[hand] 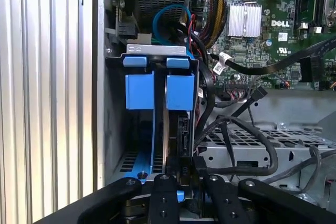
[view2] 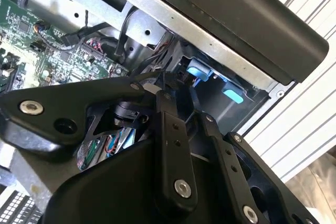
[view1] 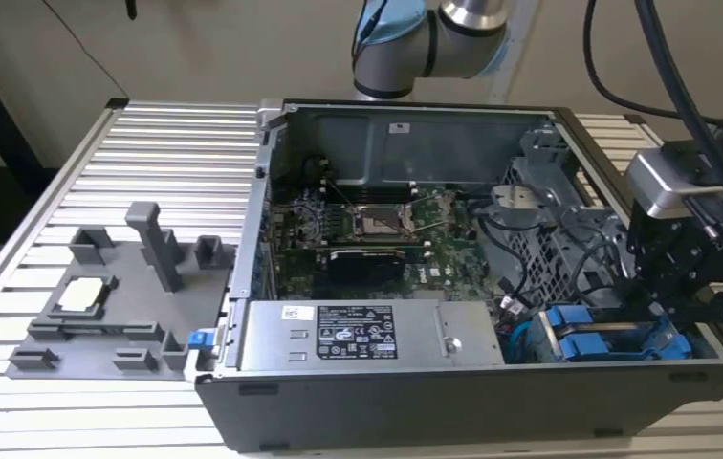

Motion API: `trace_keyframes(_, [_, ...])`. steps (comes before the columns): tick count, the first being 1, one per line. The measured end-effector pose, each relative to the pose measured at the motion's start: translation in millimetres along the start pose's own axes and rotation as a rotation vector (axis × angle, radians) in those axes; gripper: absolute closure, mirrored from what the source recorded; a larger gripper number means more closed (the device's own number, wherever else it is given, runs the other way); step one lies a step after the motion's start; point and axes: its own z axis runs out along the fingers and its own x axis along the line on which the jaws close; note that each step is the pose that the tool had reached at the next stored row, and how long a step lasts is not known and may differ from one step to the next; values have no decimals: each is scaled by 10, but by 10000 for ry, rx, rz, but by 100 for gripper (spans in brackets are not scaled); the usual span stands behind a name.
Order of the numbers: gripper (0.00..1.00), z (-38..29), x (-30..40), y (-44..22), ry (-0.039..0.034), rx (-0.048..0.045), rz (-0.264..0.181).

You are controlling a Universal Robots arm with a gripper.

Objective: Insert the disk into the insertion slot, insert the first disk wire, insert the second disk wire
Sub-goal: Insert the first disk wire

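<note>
The disk sits in its bright blue frame inside the insertion slot, a grey bay at the case's near corner on the exterior view's right. Its blue tabs face outward. My gripper hangs directly over the disk's end. In the first wrist view its fingers close around a black wire connector that rests against the disk's edge. A black cable runs from there toward the motherboard side. In the second wrist view the gripper has its fingertips close together.
The open computer case lies on a slatted metal table. A silver power supply box sits beside the drive bay. Motherboard and loose cables fill the middle. A grey fixture plate stands at the exterior view's left.
</note>
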Motion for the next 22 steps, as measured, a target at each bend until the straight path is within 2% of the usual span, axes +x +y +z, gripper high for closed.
trace_keyframes(3, [73,-48,-3,-1,0,0,1])
trace_keyframes(7, [73,-177,-8,-4,2,0,0])
trace_keyframes(16, [73,-561,-27,-1,3,0,1])
trace_keyframes(22, [73,-568,-30,0,-11,0,0])
